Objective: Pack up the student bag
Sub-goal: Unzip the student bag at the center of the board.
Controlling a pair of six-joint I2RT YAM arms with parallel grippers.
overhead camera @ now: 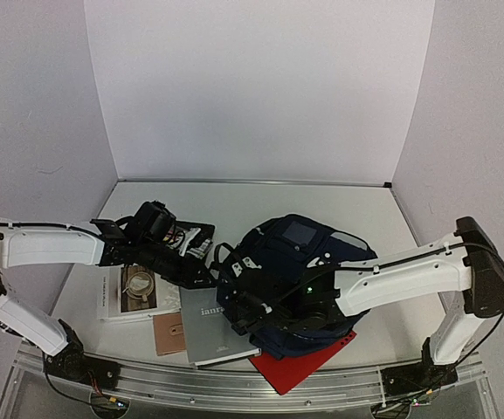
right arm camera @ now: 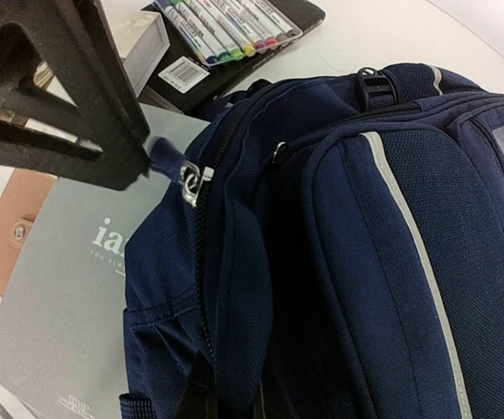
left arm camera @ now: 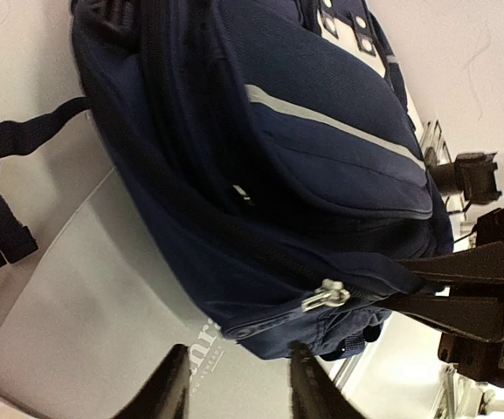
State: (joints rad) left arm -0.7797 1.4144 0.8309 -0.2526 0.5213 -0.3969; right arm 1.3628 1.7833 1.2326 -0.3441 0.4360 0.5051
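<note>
Student bag (overhead camera: 291, 257) — right gripper (left arm camera: 406, 280) reaches across, pinching its zipper edge; left gripper (left arm camera: 238, 358) parted.

Beyond the left gripper (overhead camera: 206, 272) we see the navy bag, close up. Beneath it lies a pale grey surface (overhead camera: 234, 201).

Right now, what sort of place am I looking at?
Probably a lab test bench staged as a study desk: plain white backdrop panels, a metal mounting rail, and a navy backpack beside a grey book and markers.
</note>
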